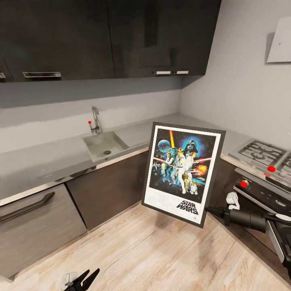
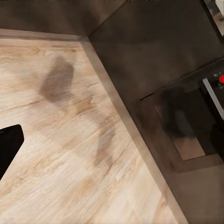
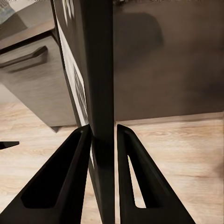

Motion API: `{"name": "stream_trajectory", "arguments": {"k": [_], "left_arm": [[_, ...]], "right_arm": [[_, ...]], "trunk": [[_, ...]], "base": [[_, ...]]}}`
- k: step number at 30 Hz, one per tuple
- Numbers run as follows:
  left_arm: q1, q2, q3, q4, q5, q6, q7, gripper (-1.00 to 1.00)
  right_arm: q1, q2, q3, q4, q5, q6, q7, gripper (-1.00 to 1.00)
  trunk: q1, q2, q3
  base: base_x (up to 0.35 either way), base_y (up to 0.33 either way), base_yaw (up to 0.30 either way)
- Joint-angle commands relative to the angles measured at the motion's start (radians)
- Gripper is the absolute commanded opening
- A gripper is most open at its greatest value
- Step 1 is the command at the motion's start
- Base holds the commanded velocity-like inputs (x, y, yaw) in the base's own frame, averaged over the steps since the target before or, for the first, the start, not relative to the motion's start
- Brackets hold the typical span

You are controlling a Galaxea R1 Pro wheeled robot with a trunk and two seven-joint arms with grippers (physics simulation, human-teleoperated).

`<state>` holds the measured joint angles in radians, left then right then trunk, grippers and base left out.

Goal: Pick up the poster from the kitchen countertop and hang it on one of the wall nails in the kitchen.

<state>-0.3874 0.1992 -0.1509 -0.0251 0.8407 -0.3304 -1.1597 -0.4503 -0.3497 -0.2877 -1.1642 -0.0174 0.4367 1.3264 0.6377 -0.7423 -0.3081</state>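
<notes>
Right hand (image 3: pixel 102 135) pinches the poster (image 1: pixel 182 171) by its lower corner edge; poster hangs tilted in the air above the wood floor (image 1: pixel 153 250), off the table (image 1: pixel 44 161). Risk: thin edge grip lets it pivot or slip. Left hand (image 1: pixel 87 279) state: open, empty.

Head cam sits high, looks fwd and down into kitchen corner: countertop (image 1: pixel 48 161) left, hob right, wood floor (image 1: pixel 161 254) below. Right wrist cam looks along its fingers, v. close to poster (image 3: pixel 100 93) edge, cabinet fronts and floor behind. Left wrist cam low, faces down at floor (image 2: pixel 60 140) by cabinet base. All three share floor and cabinet fronts
</notes>
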Motion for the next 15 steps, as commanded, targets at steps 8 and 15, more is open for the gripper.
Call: {"name": "stream_trajectory", "arguments": {"k": [8,15], "left_arm": [[-0.001,0.0,-0.009,0.001,0.008,-0.005,-0.002,1.0],[-0.001,0.0,-0.009,0.001,0.008,-0.006,-0.002,1.0]], "right_arm": [[-0.001,0.0,-0.001,0.0,-0.003,0.013,0.005,-1.0],[-0.001,0.0,-0.001,0.0,-0.003,0.013,0.005,-1.0]], "trunk": [[-0.031,0.055,0.036],[-0.057,0.104,0.063]], "base": [[0.0,0.0,0.0],[0.0,0.0,0.0]]}}
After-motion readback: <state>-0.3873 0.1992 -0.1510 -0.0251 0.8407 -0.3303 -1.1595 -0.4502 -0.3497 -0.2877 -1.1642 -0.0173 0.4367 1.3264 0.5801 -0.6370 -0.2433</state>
